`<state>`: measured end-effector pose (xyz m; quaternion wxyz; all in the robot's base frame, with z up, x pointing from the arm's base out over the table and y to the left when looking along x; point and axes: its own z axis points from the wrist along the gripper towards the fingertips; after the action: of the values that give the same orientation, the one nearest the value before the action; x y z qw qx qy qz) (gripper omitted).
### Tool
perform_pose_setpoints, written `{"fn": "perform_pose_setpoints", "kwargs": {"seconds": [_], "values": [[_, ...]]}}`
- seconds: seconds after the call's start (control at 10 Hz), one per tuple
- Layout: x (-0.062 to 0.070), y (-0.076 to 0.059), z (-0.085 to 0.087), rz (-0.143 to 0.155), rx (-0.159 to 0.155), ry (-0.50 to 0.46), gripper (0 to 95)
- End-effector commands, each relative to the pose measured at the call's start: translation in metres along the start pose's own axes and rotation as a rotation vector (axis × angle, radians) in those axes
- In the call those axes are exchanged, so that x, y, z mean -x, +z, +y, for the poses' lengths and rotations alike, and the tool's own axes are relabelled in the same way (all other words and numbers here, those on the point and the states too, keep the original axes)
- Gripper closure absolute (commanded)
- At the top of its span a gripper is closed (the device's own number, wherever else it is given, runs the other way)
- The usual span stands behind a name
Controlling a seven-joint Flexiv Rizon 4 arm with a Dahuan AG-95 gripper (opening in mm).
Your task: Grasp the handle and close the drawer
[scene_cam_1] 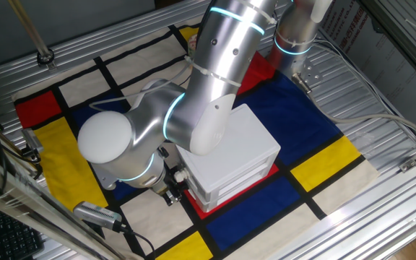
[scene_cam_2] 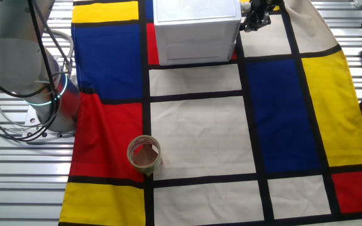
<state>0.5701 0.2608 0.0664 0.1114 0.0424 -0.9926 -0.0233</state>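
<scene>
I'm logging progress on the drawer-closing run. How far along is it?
Done: the gripper has reached the front of the white mini cabinet, on the side where the drawer would face. In hand: contact at that face, though the handle shows only as a pale knob between cabinet and gripper, so neither a grasp nor the jaw state can be confirmed. The other fixed view shows the cabinet's sides flush, so the drawer looks nearly or fully in. Left: confirming closure and releasing.

No legible text; only blurred red print on a white sheet (scene_cam_1: 345, 29) beyond the table edge.
</scene>
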Motion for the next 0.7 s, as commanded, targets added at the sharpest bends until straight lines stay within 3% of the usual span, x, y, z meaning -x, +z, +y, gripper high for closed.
{"fn": "perform_pose_setpoints", "kwargs": {"seconds": [0.1,0.7], "values": [[-0.0002,0.0010,0.0001,0.001,0.003,0.000,95.0],[-0.0009,0.0013,-0.0002,-0.002,0.008,0.002,95.0]]}}
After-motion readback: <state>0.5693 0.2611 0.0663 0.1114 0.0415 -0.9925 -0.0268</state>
